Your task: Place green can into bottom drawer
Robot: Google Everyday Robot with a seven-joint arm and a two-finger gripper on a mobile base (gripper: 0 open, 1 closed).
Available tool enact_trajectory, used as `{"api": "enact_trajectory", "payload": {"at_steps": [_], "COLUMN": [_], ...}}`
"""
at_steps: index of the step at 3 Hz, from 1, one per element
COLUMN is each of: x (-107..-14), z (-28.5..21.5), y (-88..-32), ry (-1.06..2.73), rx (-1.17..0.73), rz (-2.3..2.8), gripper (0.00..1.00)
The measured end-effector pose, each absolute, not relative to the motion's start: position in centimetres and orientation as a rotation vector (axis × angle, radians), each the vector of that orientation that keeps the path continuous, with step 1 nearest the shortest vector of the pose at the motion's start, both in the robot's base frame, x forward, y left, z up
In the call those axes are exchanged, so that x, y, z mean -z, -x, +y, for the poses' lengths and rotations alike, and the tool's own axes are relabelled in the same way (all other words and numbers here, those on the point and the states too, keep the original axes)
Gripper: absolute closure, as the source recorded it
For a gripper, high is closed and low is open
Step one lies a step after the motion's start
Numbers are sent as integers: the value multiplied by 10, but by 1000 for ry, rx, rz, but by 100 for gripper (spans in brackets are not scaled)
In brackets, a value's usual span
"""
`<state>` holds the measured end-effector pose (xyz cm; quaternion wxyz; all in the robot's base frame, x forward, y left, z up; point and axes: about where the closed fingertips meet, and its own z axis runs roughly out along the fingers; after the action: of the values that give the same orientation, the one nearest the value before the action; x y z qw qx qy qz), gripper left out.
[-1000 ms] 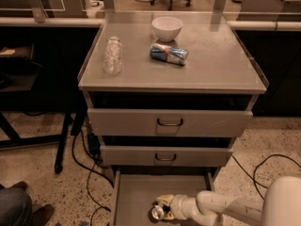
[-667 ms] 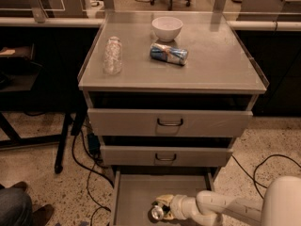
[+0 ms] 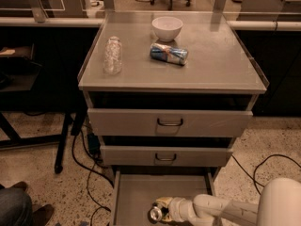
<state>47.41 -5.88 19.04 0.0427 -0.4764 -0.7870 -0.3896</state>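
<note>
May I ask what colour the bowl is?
The bowl is white, clearest in the camera view; the gripper is down at the bottom drawer.

No text, brand or number I can read anywhere. Blue-and-silver can (image 3: 169,54) at 12 o'clock has print on it, but I can't make it out. Gripper (image 3: 161,210) sits at 6 o'clock over the bottom drawer (image 3: 131,197), at the green can (image 3: 156,214).
</note>
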Motion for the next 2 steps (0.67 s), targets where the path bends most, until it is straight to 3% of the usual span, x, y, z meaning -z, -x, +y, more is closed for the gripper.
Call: {"api": "enact_trajectory", "payload": {"at_steps": [2], "x": [-169], "z": [-90], "y": [-503], "ry": [1685], "rx": [1134], "rz": [-2463], "gripper": [100]}}
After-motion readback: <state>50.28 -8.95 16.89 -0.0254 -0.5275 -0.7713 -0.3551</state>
